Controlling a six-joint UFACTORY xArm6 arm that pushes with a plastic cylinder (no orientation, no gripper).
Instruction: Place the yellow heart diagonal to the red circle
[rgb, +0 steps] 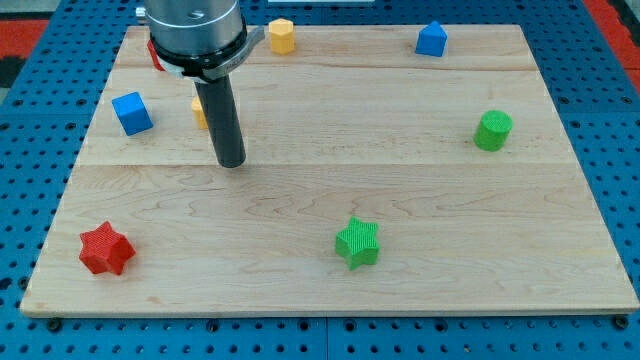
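Observation:
My tip (231, 163) rests on the wooden board (400, 200), left of centre. A yellow block (199, 113) peeks out from behind the rod's left side, just above and left of the tip; most of it is hidden and I cannot tell its shape. A red block (154, 56) shows as a sliver at the view's upper left, behind the arm's body; its shape is hidden too. It lies above and left of the yellow block.
A blue cube (132, 112) sits left of the rod. A yellow hexagon (283, 36) and a blue block (431, 39) lie along the top edge. A green cylinder (492, 130) is at the right, a green star (357, 242) at bottom centre, a red star (105, 249) at bottom left.

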